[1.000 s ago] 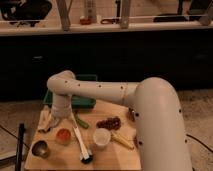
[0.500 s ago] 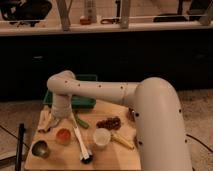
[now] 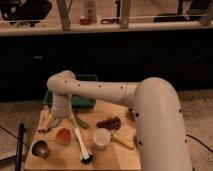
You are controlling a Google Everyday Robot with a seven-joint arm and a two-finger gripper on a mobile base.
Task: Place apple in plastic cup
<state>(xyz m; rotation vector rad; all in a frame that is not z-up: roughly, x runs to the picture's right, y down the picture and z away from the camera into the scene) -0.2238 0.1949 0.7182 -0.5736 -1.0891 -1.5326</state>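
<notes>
The apple [image 3: 63, 135], small and orange-red, is at the front left of the wooden table [image 3: 115, 157]. A pale translucent rim surrounds it, which looks like the plastic cup [image 3: 63, 141]; I cannot tell for sure whether the apple sits inside it. My gripper [image 3: 49, 125] hangs below the white wrist [image 3: 60, 106] at the table's left edge. It is a little left of and behind the apple, apart from it, and nothing shows in it.
An opaque white cup [image 3: 101, 138] stands right of the apple and a shiny metal cup [image 3: 40, 148] front left of it. A white-handled brush [image 3: 81, 144], dark red grapes [image 3: 109, 122], a yellow item [image 3: 122, 141] and a green basket [image 3: 80, 100] surround them. My arm's large white body [image 3: 160, 125] covers the right side.
</notes>
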